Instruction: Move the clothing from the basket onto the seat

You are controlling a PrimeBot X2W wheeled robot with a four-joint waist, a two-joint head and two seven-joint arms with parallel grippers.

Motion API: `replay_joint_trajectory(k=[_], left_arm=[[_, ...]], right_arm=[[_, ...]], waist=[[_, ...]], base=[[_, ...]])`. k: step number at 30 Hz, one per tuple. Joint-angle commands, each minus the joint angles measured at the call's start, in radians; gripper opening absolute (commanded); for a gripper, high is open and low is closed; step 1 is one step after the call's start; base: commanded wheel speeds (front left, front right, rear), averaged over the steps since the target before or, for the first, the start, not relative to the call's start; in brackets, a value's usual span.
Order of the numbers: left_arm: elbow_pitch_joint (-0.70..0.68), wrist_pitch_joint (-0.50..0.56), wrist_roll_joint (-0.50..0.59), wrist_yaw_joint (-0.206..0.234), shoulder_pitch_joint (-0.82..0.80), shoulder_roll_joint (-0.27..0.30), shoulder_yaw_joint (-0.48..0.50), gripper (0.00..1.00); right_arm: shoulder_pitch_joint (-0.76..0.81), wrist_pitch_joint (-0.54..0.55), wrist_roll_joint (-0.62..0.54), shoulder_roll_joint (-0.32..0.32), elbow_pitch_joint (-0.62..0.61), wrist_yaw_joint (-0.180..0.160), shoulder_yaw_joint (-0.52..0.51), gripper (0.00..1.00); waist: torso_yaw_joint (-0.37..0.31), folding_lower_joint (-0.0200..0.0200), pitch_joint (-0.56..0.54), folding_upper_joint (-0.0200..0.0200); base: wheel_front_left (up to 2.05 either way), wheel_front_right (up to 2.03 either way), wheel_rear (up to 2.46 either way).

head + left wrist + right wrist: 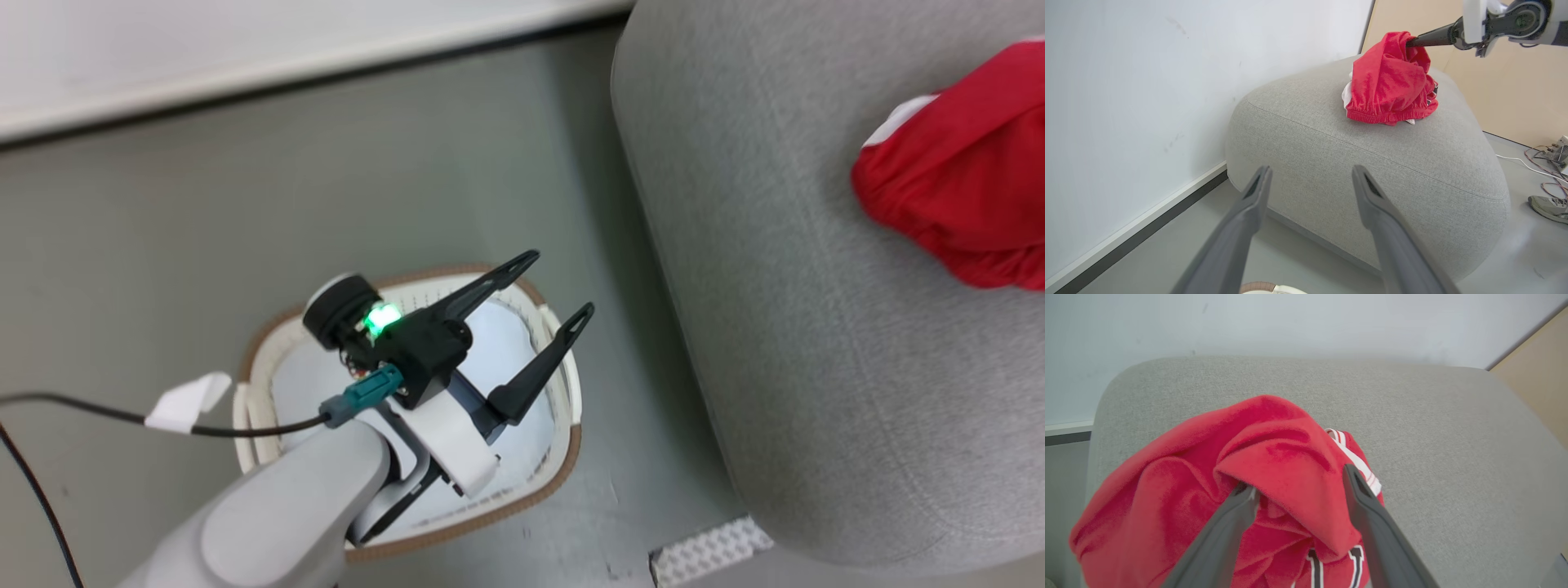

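Resting in a crumpled heap on top of the seat [1331, 163], the clothing [1390, 81] is already out of the basket [563, 457] and sits well in from the seat's rounded edge, which looks like a sensible spot for it not to slide off. The right gripper [1298, 479] is at the heap with its jaws spread wide. A fold of red cloth is draped loosely over and between the two fingers rather than pinched, so I judge the cloth is hung on them and not gripped. That hang-up likely explains the heap's shape: in the left wrist view it rises to a peak just where a dark finger enters it, so its long axis runs upward toward that gripper instead of lying flat. Its gathered hem runs along the seat at the bottom, facing the left wrist camera, with a bit of white showing beneath. In the right wrist view, white stripes and black lettering show on the near side. The left gripper [562, 284] hangs above the basket, jaws wide and holding nothing, fingers pointing toward the seat, probably parked there ready for another reach. What shows of the basket's inside is white, though the arm hides part of it.
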Motion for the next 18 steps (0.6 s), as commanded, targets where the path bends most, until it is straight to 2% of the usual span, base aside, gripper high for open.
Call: replay_joint_trajectory(k=[1, 9, 15, 18], left_arm=[[0.020, -0.015, -0.016, 0.009, 0.027, -0.011, 0.008, 1.00], [0.095, -0.044, -0.065, 0.056, 0.098, -0.049, 0.060, 1.00], [0.142, -0.051, -0.094, 0.106, 0.153, -0.055, 0.126, 1.00], [0.167, -0.051, -0.111, 0.119, 0.181, -0.054, 0.167, 1.00]], right_arm=[[0.037, 0.015, 0.023, -0.025, -0.035, -0.002, 0.015, 1.00], [0.167, 0.007, 0.058, -0.098, -0.245, -0.002, 0.068, 1.00], [0.264, -0.079, 0.064, -0.092, -0.386, -0.002, 0.066, 1.00], [0.304, -0.155, 0.077, -0.045, -0.418, -0.002, 0.059, 1.00]], waist=[[0.014, 0.0000, -0.099, 0.0000], [0.045, 0.0000, -0.268, 0.0000], [0.085, 0.0000, -0.372, 0.0000], [0.108, 0.0000, -0.409, 0.0000]], base=[[0.00, 0.00, 0.00], [0.00, 0.00, 0.00], [0.00, 0.00, 0.00], [0.00, 0.00, 0.00]])
